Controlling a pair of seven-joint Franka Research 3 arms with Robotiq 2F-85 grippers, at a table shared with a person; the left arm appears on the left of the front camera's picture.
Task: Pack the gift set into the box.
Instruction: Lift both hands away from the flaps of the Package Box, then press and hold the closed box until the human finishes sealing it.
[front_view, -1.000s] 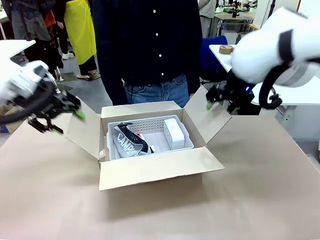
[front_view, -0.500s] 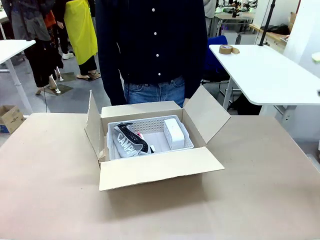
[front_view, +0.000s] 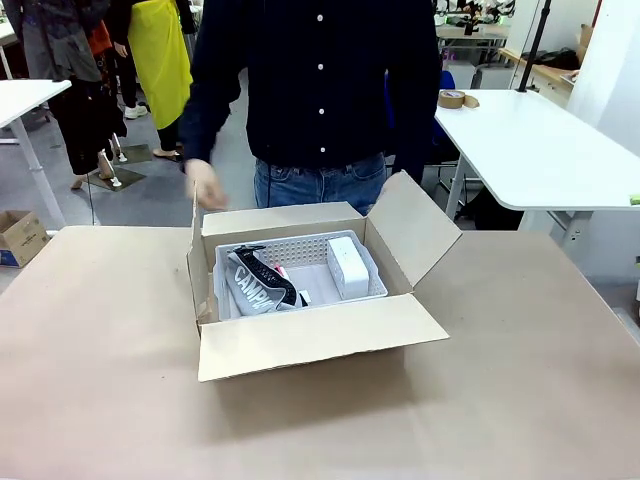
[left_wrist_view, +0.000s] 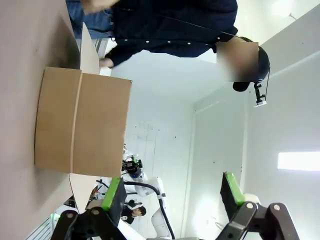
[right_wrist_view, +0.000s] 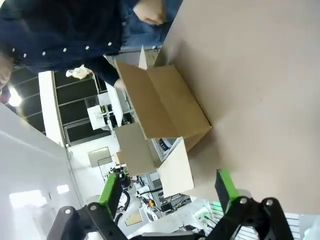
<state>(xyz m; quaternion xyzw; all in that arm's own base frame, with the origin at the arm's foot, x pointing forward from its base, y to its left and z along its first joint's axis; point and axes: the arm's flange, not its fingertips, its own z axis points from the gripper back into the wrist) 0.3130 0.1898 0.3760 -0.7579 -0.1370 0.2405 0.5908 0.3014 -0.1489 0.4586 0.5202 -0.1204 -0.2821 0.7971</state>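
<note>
Four flaps open on box | basket sits inside it, holding pouch and carton | packing looks done, closing left | person's hand near left flap | left gripper, right gripper spread wide, empty

Frontal plus rolled wrist views; shared box

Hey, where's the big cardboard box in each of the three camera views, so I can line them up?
Front view: the box sits mid-table, flaps open.
Left wrist view: the box is left of centre, turned sideways, its outer side showing.
Right wrist view: the box is near the centre, tilted, flaps open.
Shared landmark: the dark shirt of the person standing just behind the box.
</note>
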